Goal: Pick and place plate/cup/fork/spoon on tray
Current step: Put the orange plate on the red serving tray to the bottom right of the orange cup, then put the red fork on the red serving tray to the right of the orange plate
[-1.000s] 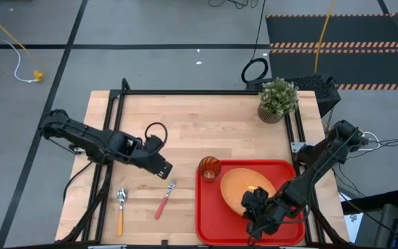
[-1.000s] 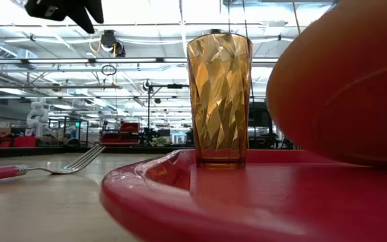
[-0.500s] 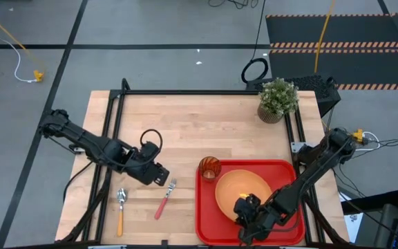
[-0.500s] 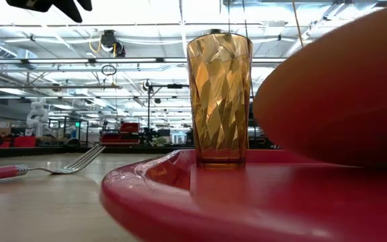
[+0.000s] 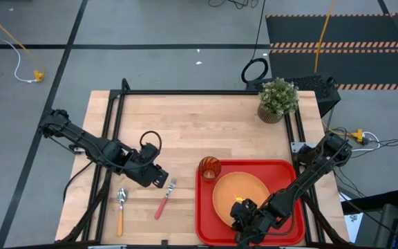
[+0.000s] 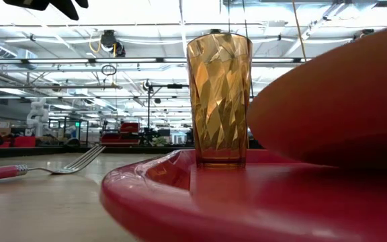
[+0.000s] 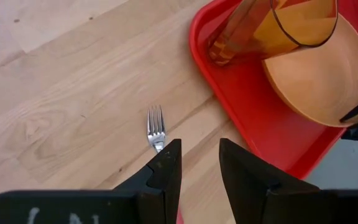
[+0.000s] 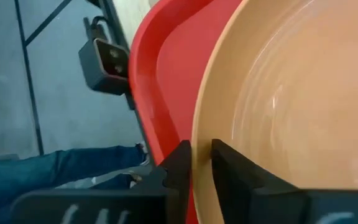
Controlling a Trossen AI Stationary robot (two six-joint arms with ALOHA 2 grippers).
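The orange plate [image 5: 242, 192] is on the red tray [image 5: 206, 211], tilted, with my right gripper [image 5: 242, 211] shut on its near rim. The low view shows the plate's underside [image 6: 341, 101]. The amber cup [image 5: 209, 168] stands upright in the tray's far left corner. The pink-handled fork [image 5: 164, 200] and the orange-handled spoon [image 5: 120, 207] lie flat on the table left of the tray. My left gripper [image 5: 159, 177] is open and empty, above the table just left of the fork's tines [image 7: 156, 128]. My right gripper pinches the plate's rim [image 8: 201, 146] between its two fingers, one on the upper face and one underneath. It holds the rim on the plate's near side, coming from the table's near right. The held side is raised, so the plate tilts over the tray.
A potted green plant [image 5: 278, 99] stands at the table's far right corner. Bare wood lies across the far and left parts of the table [image 5: 185, 117]. A black frame rail [image 5: 112, 124] runs along the table's left side.
My right gripper has moved toward the table's left and down with the plate. The plate has tipped flatter and come closer to the cup. My left gripper has moved a little toward the table's near edge, nearer the fork.
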